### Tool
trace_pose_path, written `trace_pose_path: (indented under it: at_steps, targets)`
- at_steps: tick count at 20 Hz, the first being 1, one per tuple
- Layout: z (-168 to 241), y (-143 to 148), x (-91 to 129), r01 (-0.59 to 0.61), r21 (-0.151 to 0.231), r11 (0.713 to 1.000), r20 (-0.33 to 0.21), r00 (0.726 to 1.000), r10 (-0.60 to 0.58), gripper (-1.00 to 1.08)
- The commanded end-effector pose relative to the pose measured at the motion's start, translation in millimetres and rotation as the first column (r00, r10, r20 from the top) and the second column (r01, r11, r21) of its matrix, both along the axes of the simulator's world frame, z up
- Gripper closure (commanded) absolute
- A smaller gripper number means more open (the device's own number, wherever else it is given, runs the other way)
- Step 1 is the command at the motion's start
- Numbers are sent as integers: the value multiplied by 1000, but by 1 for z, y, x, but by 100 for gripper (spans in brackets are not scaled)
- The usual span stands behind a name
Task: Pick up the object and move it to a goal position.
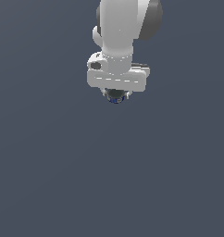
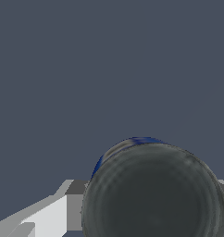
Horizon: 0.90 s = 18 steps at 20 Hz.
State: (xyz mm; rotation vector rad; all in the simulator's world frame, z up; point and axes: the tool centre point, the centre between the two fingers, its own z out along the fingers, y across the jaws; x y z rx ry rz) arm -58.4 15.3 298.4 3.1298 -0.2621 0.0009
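The object [image 1: 116, 97] is a small dark round cylinder with blue marks on its side. In the exterior view it sits just under the white gripper [image 1: 116, 96], mostly hidden by the hand. In the wrist view the object [image 2: 153, 190] fills the lower right of the frame close to the camera, its blackish round top facing it, with a blue edge showing. A grey-white finger [image 2: 63, 208] lies against its side. The gripper looks shut on the object.
A plain dark grey surface [image 1: 109, 176] spreads all around. The white arm [image 1: 121, 28] comes in from the top of the exterior view. No other objects show.
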Motion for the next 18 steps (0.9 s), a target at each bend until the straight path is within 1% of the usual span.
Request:
trace_pose_path:
  at_steps: [1, 5, 9, 13, 18]
  targets:
    - [23, 5, -5, 0, -1, 1000, 0, 1000, 0, 108]
    - [50, 12, -9, 0, 0, 1000, 0, 1000, 0, 108]
    - [69, 16, -11, 0, 0, 1000, 0, 1000, 0, 108]
    - [79, 19, -12, 0, 0, 1000, 0, 1000, 0, 108]
    - [80, 19, -11, 0, 1, 1000, 0, 1000, 0, 108]
